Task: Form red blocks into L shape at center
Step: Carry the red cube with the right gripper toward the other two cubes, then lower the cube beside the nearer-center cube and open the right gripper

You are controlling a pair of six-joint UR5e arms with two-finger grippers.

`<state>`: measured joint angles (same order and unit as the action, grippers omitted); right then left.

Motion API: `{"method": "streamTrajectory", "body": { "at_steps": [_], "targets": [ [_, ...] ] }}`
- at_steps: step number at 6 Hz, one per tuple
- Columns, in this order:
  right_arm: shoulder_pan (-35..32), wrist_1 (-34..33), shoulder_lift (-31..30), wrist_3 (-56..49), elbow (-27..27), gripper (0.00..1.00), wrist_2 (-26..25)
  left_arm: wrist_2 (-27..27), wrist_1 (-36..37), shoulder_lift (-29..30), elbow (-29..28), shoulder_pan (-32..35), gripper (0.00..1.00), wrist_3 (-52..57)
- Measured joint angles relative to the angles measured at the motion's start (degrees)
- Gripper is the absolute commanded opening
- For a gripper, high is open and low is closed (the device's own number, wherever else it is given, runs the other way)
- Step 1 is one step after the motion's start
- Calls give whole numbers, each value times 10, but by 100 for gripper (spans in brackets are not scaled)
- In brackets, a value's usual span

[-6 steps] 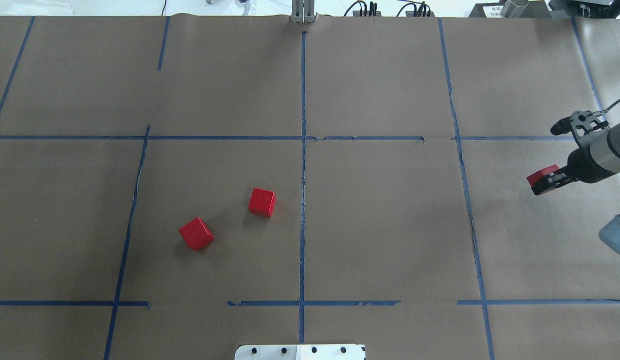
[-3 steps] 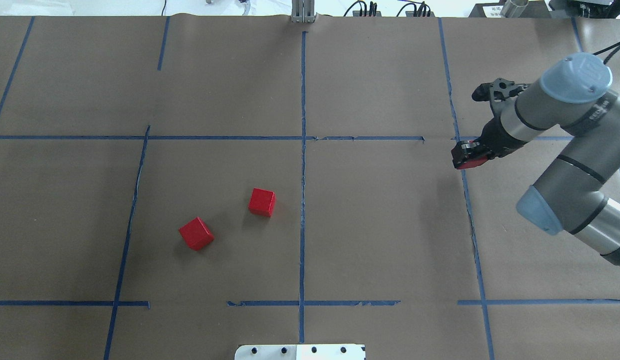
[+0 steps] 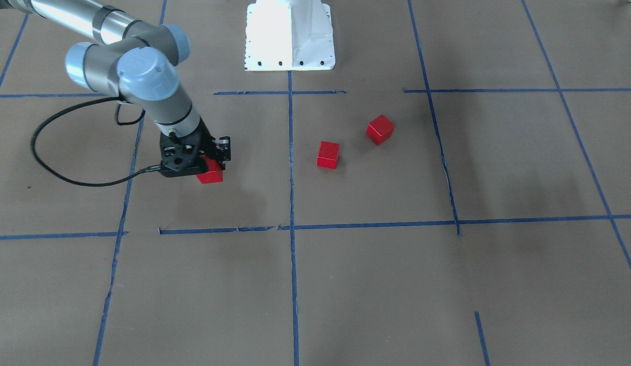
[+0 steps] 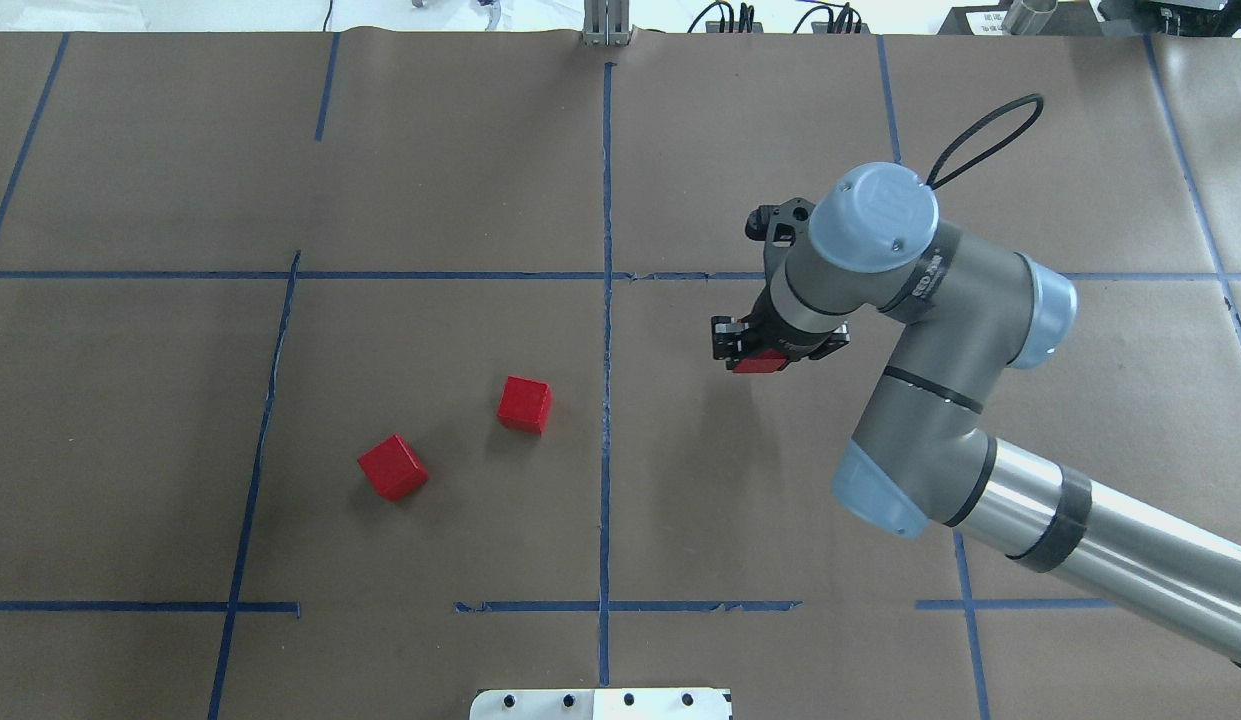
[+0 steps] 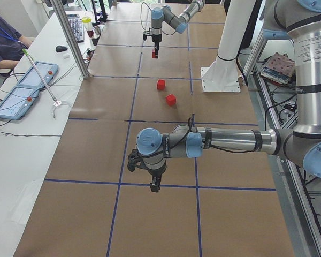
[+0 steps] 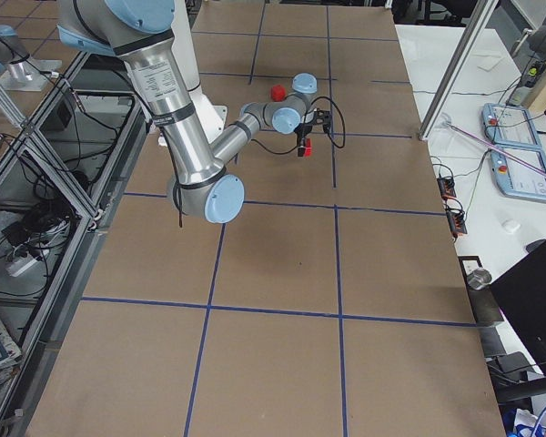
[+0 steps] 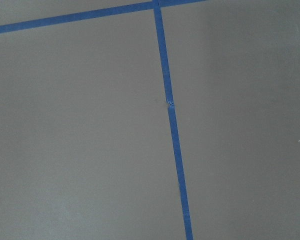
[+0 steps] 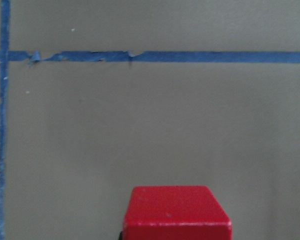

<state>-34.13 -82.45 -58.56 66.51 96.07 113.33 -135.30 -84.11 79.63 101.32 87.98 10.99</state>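
Two red blocks lie on the brown paper in the left half of the center cell (image 4: pixel 680 480): one (image 4: pixel 525 404) near the middle tape line, one (image 4: pixel 392 467) further left. They show in the front view (image 3: pixel 328 154) (image 3: pixel 380 129). My right gripper (image 4: pixel 762 352) is shut on the third red block (image 4: pixel 761 362) and holds it above the cell's right half; this block fills the bottom of the right wrist view (image 8: pixel 176 212). My left gripper (image 5: pixel 154 186) shows only in the exterior left view, over bare paper far from the blocks; I cannot tell whether it is open.
The white robot base (image 4: pixel 600 703) stands at the near edge on the middle tape line. A metal post (image 4: pixel 606 20) is at the far edge. An operator (image 5: pixel 2 40) sits at a side table with control pads.
My right arm has swept left from the table's right edge, carrying the red block over the tape line into the center cell's right half. The two loose blocks have not moved.
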Motion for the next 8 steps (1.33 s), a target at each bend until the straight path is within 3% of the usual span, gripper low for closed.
{"method": "streamTrajectory", "body": {
  "at_steps": [3,5,8],
  "targets": [
    [69,-11,113,83,-87,1,-55,0,0,0,-1,0,100,0],
    [94,-60,144,88,-101,3,-70,0,1,0,-1,0,100,0],
    [106,-72,163,88,-124,9,-81,0,1,0,-5,-1,100,0]
  ]
}}
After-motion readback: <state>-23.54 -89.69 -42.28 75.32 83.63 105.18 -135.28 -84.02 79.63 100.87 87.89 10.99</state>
